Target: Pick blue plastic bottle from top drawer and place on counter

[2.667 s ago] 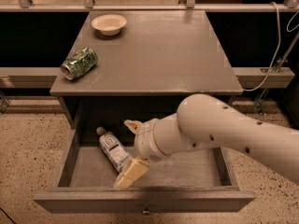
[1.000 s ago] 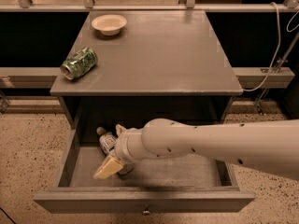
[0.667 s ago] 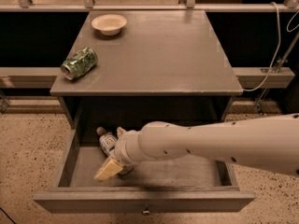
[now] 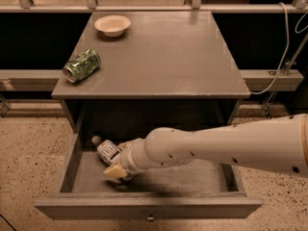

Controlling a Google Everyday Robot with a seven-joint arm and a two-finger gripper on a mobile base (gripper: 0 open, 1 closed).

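The blue plastic bottle (image 4: 107, 149) lies on its side in the back left part of the open top drawer (image 4: 202, 207), with its white cap pointing to the back left. My gripper (image 4: 120, 159) is down inside the drawer at the bottle's lower end, set around it from the right. My arm hides the bottom of the bottle. The counter (image 4: 168, 57) is the grey top above the drawer.
A crushed green can (image 4: 81, 65) lies at the counter's left edge. A small white bowl (image 4: 112, 25) stands at its back left. A cable (image 4: 284, 47) hangs at the right. My arm (image 4: 231, 146) crosses the drawer from the right.
My arm has swung left across the drawer and lower, bringing the gripper from the drawer's middle onto the bottle. The bottle's cap end has shifted a little to the front left.
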